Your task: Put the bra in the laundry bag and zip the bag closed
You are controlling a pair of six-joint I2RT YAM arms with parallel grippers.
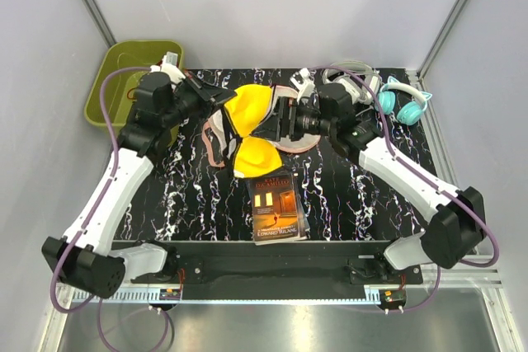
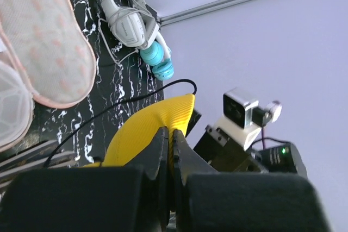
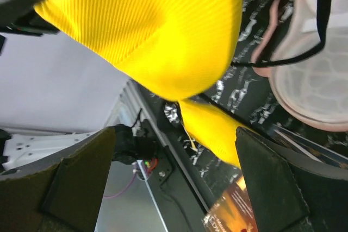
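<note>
The yellow bra (image 1: 247, 113) hangs in the air over the back middle of the table, its lower cup (image 1: 256, 157) drooping toward the book. My left gripper (image 1: 221, 98) is shut on the bra's upper cup edge (image 2: 157, 123), which is pinched between the jaws. My right gripper (image 1: 276, 125) is open just right of the bra; the cups (image 3: 163, 31) fill the space in front of its spread fingers (image 3: 272, 183) without being held. The peach-pink laundry bag (image 1: 219, 136) lies open on the table under and behind the bra, also in the wrist views (image 2: 49, 42) (image 3: 315, 80).
An olive-green basket (image 1: 136, 76) stands at the back left. White headphones (image 1: 355, 76) and teal cat-ear headphones (image 1: 404, 103) lie at the back right. A book (image 1: 278, 208) lies near the front middle.
</note>
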